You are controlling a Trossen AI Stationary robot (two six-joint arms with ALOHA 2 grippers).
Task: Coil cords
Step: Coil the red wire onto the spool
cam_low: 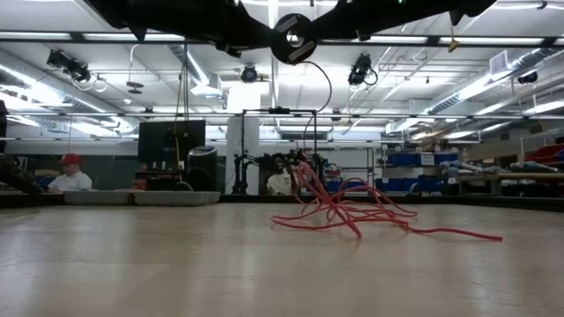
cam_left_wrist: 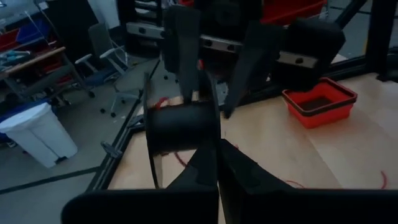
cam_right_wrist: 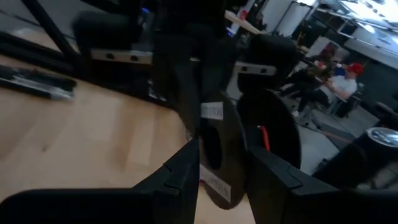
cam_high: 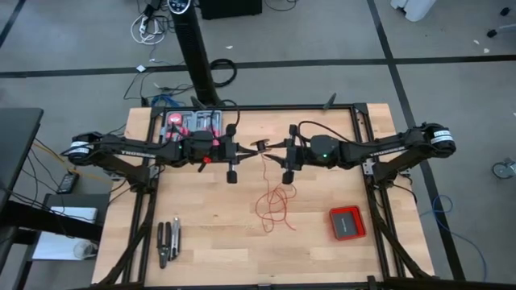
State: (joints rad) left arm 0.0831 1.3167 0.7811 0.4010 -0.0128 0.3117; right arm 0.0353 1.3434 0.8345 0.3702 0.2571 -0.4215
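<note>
A small black spool (cam_left_wrist: 181,127) is held up in the air between both arms, well above the table (cam_high: 201,234). It's clamped by the left gripper (cam_left_wrist: 214,155); the right gripper (cam_right_wrist: 221,165) is still part open around its flange. The red wire (cam_high: 276,203) is piled loose on the wood just below the spool, with one strand led up toward it. A snag in that pile is probably the main risk: the spool could be yanked askew. The wire's attachment point can't be made out.
</note>
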